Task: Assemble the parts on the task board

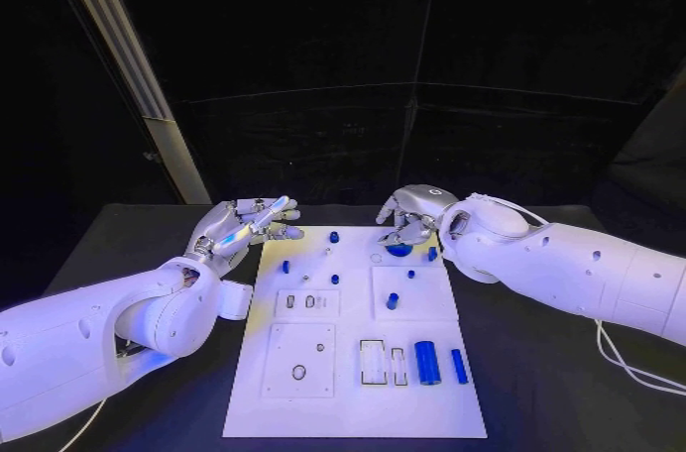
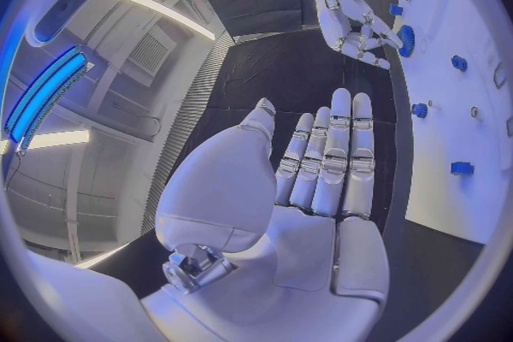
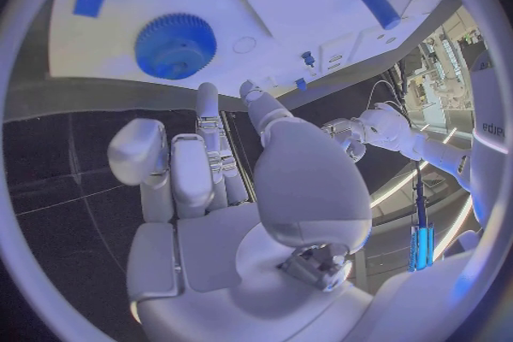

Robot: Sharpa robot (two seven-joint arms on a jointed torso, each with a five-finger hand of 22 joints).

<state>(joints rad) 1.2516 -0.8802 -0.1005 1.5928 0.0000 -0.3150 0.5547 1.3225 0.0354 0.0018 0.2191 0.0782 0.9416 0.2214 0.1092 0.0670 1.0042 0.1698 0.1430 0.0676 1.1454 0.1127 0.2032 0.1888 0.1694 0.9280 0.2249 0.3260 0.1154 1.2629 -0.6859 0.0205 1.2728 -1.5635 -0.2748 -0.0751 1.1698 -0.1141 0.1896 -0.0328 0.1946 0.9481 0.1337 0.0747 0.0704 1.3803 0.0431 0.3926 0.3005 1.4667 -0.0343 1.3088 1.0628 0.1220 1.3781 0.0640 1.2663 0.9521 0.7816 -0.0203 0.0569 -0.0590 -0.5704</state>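
The white task board [image 1: 358,383] lies in the middle of the black table. A blue gear [image 1: 399,249] sits near the board's far edge, and it shows large in the right wrist view [image 3: 175,45]. My right hand [image 1: 411,214] hovers just over the gear, fingers apart and pointing down, holding nothing [image 3: 214,179]. My left hand [image 1: 243,224] floats off the board's far left corner, fingers stretched out flat and empty [image 2: 315,179]. A thick blue cylinder [image 1: 427,362] and a thinner blue bar [image 1: 459,366] lie at the near right. Several small blue pegs [image 1: 392,300] are scattered across the far half.
Rectangular slots [image 1: 372,362] lie left of the cylinder, and round holes [image 1: 299,372] are in the near left plate. A pale post [image 1: 143,95] rises behind the table at the left. Bare black table [image 1: 543,373] flanks the board on both sides.
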